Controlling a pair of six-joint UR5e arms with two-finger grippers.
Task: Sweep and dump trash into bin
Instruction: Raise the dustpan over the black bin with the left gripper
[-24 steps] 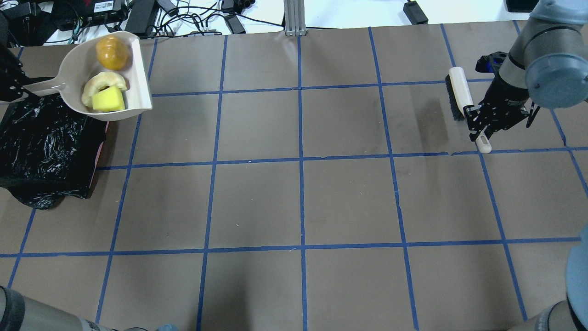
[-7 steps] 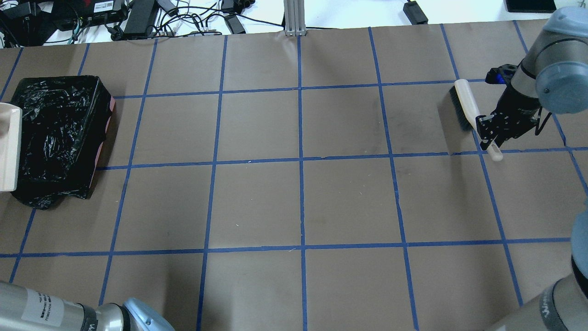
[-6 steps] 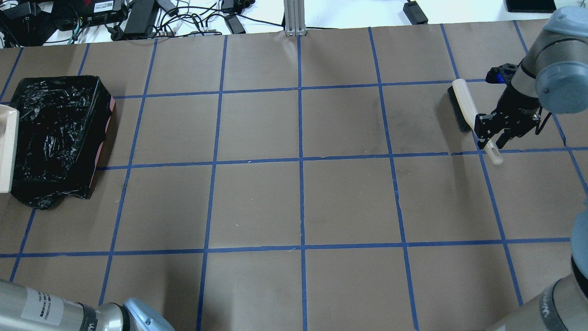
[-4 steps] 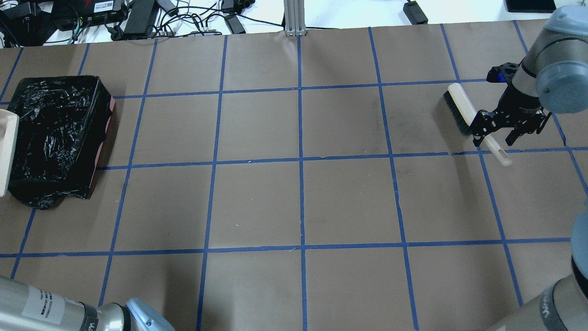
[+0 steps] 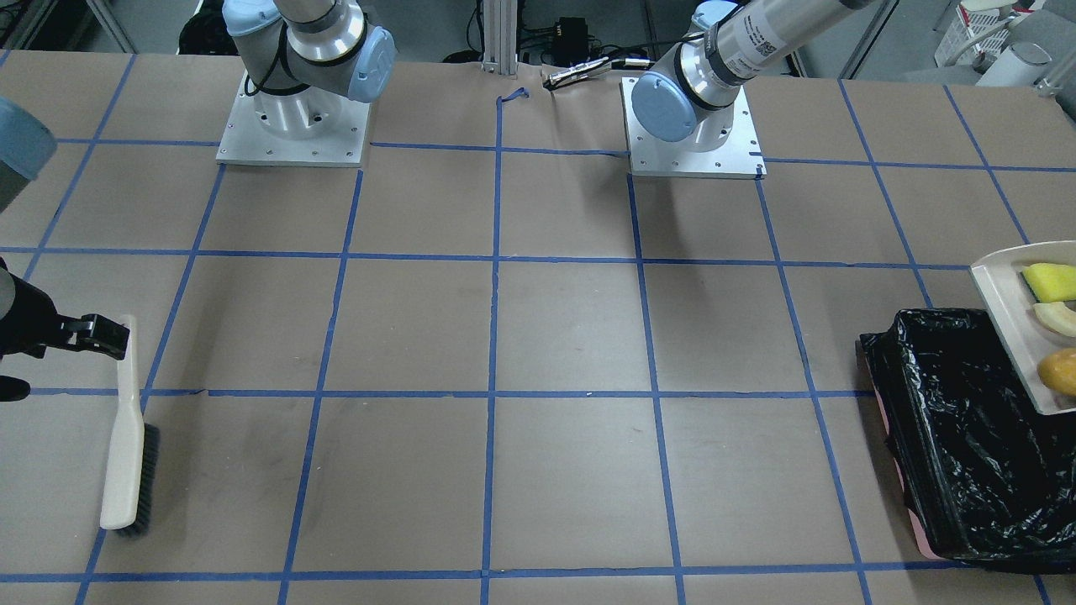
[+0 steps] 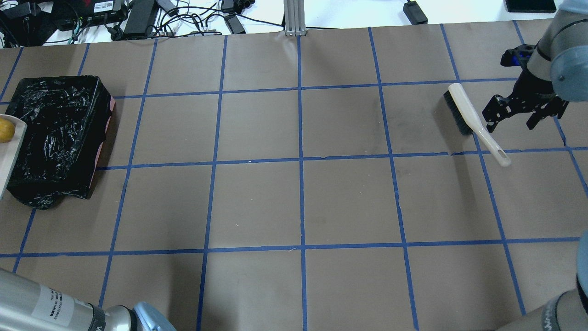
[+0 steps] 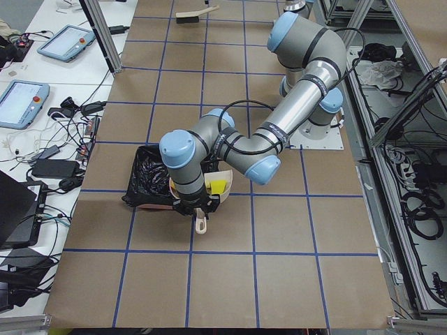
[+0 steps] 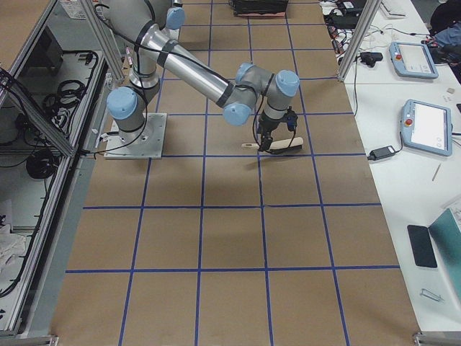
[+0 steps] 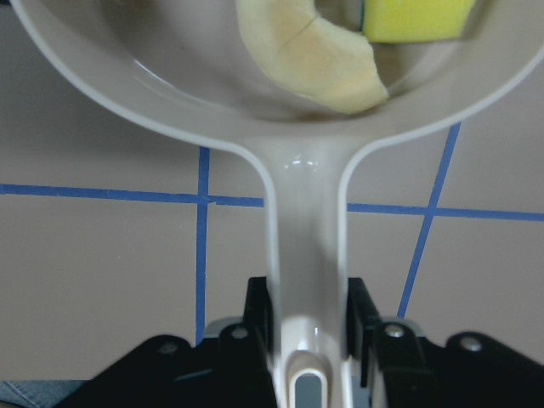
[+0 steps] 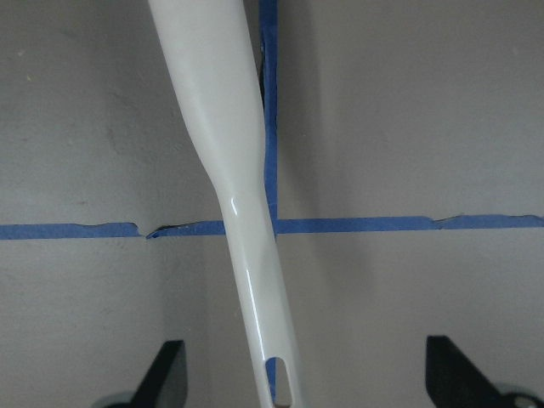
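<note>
The bin is a rectangular box lined with crinkly, glossy black plastic, a strip of pink edge showing along the side that faces the middle of the counter. The counter is covered in matte brown paper crossed by a grid of blue tape.

The beige dustpan, smooth plastic with a straight lip and a rounded back, is held at the bin's outer side, its lip overlapping the bin's rim in the overhead and front-facing views. All the trash lies in the pan, none in the bin: the yellow sponge block, the pale crescent fruit slice next to it, and the glossy golden-brown oval. The left gripper has its jaws pinching the dustpan's narrow handle from both sides.

The brush lies flat on the counter well apart from the bin, at the opposite end. It has a cream plastic back tapering to a slim handle with a hanging slot, and dark bristles along the edge facing the bin. The right gripper hangs just beyond the brush from the bin, jaws spread wide; in the wrist view the handle runs between them, touching neither.
</note>
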